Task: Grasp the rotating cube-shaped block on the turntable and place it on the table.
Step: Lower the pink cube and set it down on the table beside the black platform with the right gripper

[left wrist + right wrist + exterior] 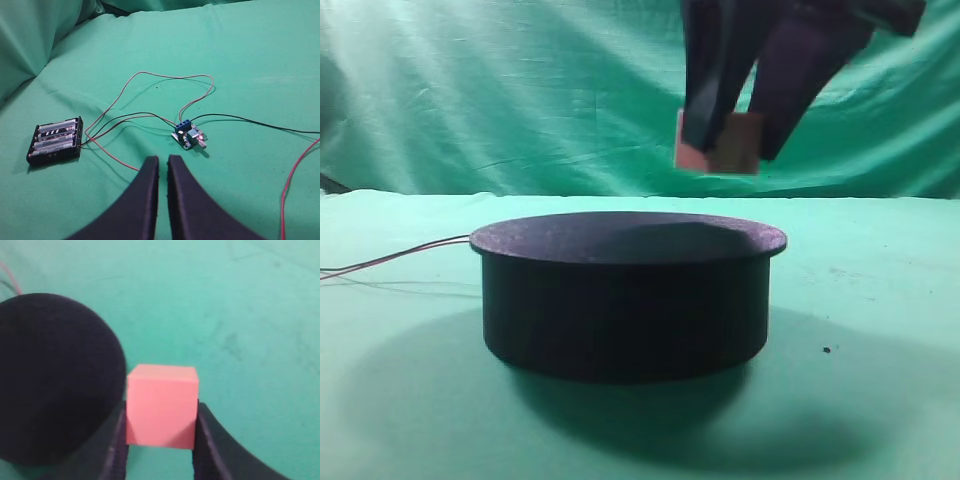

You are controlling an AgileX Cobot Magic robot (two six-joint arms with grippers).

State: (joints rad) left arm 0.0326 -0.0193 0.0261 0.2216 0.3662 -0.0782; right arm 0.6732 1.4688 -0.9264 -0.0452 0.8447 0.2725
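My right gripper (733,140) is shut on the salmon cube-shaped block (732,148) and holds it in the air above the right part of the black turntable (625,290). In the right wrist view the block (161,405) sits between the two dark fingers (118,445), with the turntable's round top (55,375) below on the left and the green table (250,340) below on the right. My left gripper (163,162) shows only in the left wrist view, shut and empty, low over the green cloth.
Thin wires (400,258) lead left from the turntable's side. In the left wrist view a black battery holder (55,141), a small blue circuit board (189,136) and looping red and black wires (150,80) lie on the cloth. A green backdrop (520,90) hangs behind.
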